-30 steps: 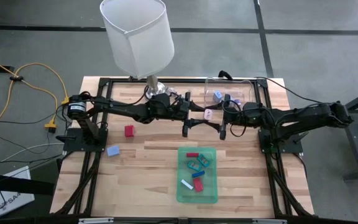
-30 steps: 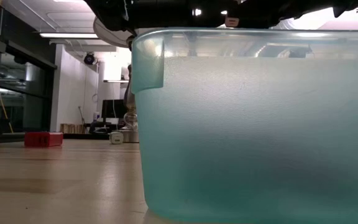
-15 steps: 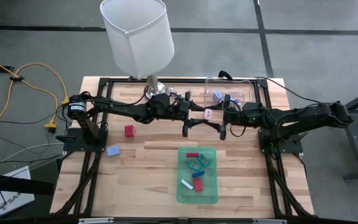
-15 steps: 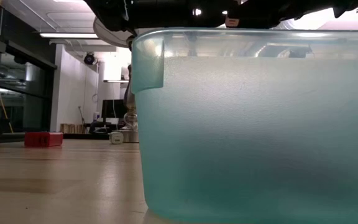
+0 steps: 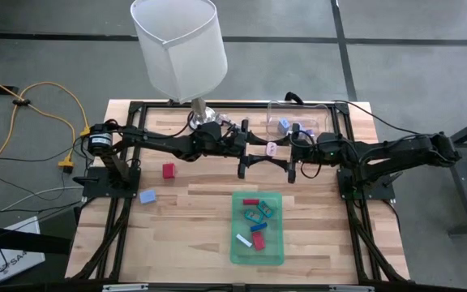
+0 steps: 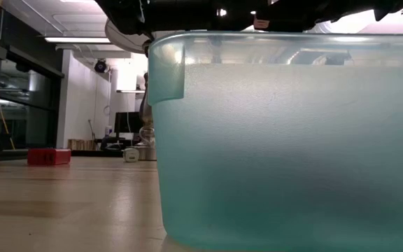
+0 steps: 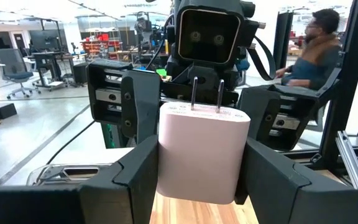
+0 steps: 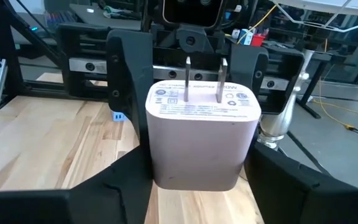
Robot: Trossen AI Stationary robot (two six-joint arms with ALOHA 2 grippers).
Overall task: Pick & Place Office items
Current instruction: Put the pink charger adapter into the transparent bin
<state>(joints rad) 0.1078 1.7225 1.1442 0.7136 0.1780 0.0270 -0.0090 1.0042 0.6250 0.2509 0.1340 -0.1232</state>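
- The left gripper [image 5: 244, 159] and right gripper [image 5: 293, 160] meet nose to nose above the table [image 5: 193, 219], both clamped on one pink plug charger [image 5: 271, 149].
- This looks like a handover in mid-air; next, one gripper must let go.
- Other office items lie in the green tray [image 5: 276, 251]; a red block [image 5: 169, 170] sits apart.

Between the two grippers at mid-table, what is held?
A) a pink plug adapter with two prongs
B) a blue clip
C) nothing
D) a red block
A: both wrist views show the pink adapter with prongs up, left gripper fingers against its sides.
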